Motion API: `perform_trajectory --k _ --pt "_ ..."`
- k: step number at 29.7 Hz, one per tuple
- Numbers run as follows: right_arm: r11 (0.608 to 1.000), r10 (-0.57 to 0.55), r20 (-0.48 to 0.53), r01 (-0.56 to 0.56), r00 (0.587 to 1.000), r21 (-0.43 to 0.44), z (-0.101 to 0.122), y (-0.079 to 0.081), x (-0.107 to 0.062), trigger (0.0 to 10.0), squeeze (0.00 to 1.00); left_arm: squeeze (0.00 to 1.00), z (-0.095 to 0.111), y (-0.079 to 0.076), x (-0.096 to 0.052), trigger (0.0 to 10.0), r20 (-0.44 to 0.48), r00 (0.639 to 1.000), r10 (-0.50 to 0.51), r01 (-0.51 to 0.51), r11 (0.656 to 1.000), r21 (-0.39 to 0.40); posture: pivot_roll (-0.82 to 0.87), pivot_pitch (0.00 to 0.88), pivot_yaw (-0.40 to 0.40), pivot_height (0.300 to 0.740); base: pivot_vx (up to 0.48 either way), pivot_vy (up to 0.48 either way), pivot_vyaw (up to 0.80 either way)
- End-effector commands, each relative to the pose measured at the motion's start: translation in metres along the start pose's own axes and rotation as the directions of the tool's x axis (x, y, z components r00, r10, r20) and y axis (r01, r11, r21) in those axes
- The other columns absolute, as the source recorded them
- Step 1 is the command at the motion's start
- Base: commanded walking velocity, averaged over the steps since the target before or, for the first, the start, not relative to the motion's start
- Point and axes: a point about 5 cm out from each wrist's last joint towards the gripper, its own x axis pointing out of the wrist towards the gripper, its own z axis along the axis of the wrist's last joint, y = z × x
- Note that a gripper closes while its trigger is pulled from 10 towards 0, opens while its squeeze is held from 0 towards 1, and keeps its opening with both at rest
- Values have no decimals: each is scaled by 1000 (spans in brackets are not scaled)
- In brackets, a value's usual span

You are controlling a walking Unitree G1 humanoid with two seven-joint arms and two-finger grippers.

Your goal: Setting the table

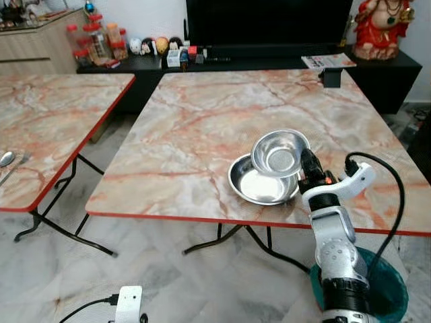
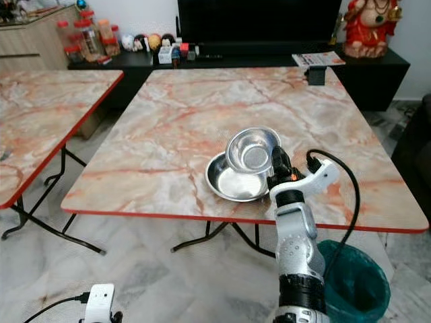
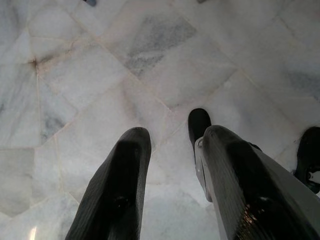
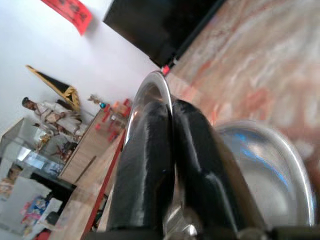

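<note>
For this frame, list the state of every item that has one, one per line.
Small steel bowl: tilted, lifted, rim pinched by the right claw.
Large steel bowl: upright on the table, empty.
Right claw: shut on the small bowl's rim.
Left claw: open, hanging over the floor.
Television: off.

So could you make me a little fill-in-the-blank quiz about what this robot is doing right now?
1. The right gripper pinches the rim of a tilted steel ____.
2. Under it, a second bowl rests on the ____ table.
3. The left gripper hangs over the ____.
4. A green ____ stands by the robot's right arm.

Missing: bowl; marble-patterned; floor; bin
</note>
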Motion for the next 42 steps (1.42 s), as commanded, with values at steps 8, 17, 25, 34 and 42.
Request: perform_trajectory --k 8,17,25,34,42 --pt "1000 2 -59 -1 998 25 -25 12 7 10000 0 0 0 4 0 10000 -4 1000 10 -10 1000 7 -48 38 68 740 0 0 0" --pt "999 -46 -67 47 997 6 -28 6 7 10000 0 0 0 5 0 10000 -8 1000 9 -8 1000 17 -57 25 70 740 0 0 0" --pt "997 -81 -61 80 995 -9 -25 0 4 10000 0 0 3 4 1 10000 -3 1000 -1 1 1000 27 -66 13 77 740 0 0 0" --pt "996 -93 -53 92 994 -14 -18 2 -4 10000 0 0 5 5 1 10000 2 1000 -4 4 1000 31 -77 23 80 740 0 0 0" --pt "994 -107 -38 107 994 -11 -14 2 -11 10000 0 0 6 3 2 10000 2 1000 -11 11 1000 28 -85 38 80 740 0 0 0"
